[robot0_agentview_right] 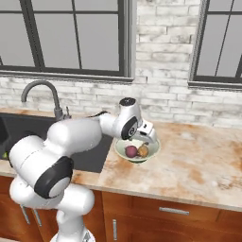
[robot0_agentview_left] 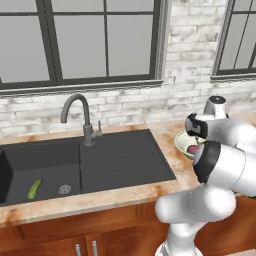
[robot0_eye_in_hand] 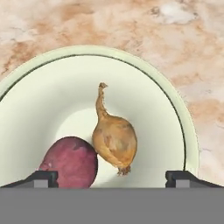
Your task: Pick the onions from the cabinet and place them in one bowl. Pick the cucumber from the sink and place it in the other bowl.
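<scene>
Green cucumber (robot0_agentview_left: 34,189) lies in the sink's (robot0_agentview_left: 120,160) left basin, near its front edge. Right of the sink, on the surface (robot0_agentview_right: 198,160), the cream bowl (robot0_agentview_right: 137,150) holds both onions (robot0_eye_in_hand: 94,148) (touching); the tool (robot0_eye_in_hand: 112,177) hovers above, wide.

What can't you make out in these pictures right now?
- Green-cream bowl: in the left base view the arm covers most of it.
- Purple onion: its lower part is cut off at the bottom of the hand view.
- Sink: mostly behind the arm in the right base view.
- Cucumber: too small in the left base view for surface detail.
</scene>
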Controlling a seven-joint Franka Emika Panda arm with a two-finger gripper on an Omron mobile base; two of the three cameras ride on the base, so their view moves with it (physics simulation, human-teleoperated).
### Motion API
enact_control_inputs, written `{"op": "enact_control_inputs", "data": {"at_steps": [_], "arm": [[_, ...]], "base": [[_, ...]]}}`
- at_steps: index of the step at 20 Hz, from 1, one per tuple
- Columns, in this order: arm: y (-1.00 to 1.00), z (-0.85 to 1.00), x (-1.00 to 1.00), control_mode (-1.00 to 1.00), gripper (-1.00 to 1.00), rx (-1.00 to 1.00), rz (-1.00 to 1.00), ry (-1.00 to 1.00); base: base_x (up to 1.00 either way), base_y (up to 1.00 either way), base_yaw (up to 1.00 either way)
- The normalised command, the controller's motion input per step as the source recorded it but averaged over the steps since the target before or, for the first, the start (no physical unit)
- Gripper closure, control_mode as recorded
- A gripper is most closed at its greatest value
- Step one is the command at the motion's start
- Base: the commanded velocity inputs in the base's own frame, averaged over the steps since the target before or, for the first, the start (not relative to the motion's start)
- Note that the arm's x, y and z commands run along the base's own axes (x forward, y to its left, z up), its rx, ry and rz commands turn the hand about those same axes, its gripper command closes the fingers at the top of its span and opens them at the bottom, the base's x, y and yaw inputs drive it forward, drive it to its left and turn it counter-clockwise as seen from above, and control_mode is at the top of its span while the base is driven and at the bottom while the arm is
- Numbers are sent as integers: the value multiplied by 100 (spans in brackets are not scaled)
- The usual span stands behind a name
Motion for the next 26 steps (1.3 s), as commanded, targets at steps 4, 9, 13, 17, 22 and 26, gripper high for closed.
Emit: {"op": "enact_control_inputs", "data": {"at_steps": [4,9,13,17,22,26], "arm": [[37,70,-44,-100,-100,5,0,-3],[50,51,-64,-100,-100,7,1,-1],[49,52,-37,-100,-100,1,0,0],[75,8,-51,-100,-100,0,2,-1],[81,11,-61,-100,-100,0,4,-2],[69,-3,-48,-100,-100,-4,6,-8]], "base": [[0,0,0],[0,0,0],[0,0,0],[0,0,0],[0,0,0],[0,0,0]]}}
